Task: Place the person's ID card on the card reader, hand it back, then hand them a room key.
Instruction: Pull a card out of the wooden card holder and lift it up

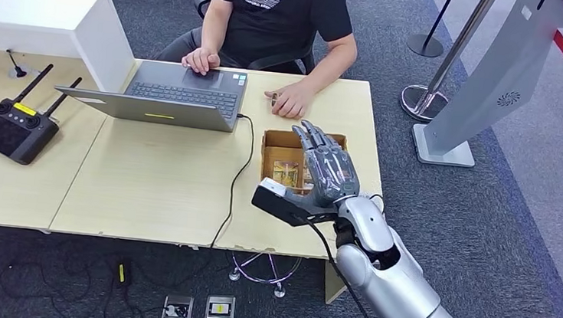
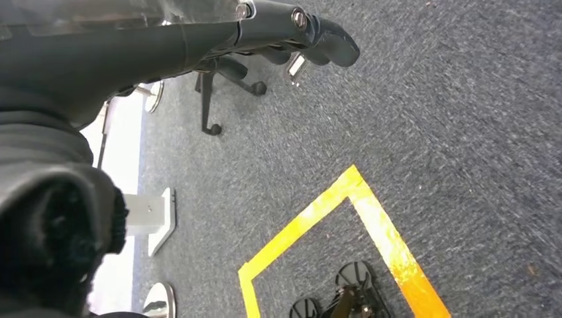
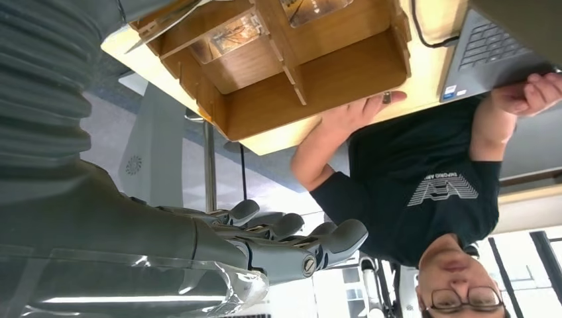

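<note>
Looking from the head view, the right hand (image 1: 325, 167) hovers with its fingers stretched and apart over the shallow brown wooden box with compartments (image 1: 279, 145), which stands near the desk's right edge. It holds nothing. Under the wrist sits a flat black camera mount (image 1: 284, 203), above the front edge of the light wooden desk (image 1: 153, 186). No ID card lies in the person's hand (image 1: 290, 100), which rests just behind the box. The card steps look finished, or not begun; this cannot be told. The reach over the box suggests the room key is next.

The left wrist view shows the left hand (image 2: 291, 30) hanging over grey carpet, fingers stretched out, nothing visible in them.

The right wrist view adds the box's inside: clear-wrapped cards (image 3: 232, 40) in the compartments, probably the keys.
</note>
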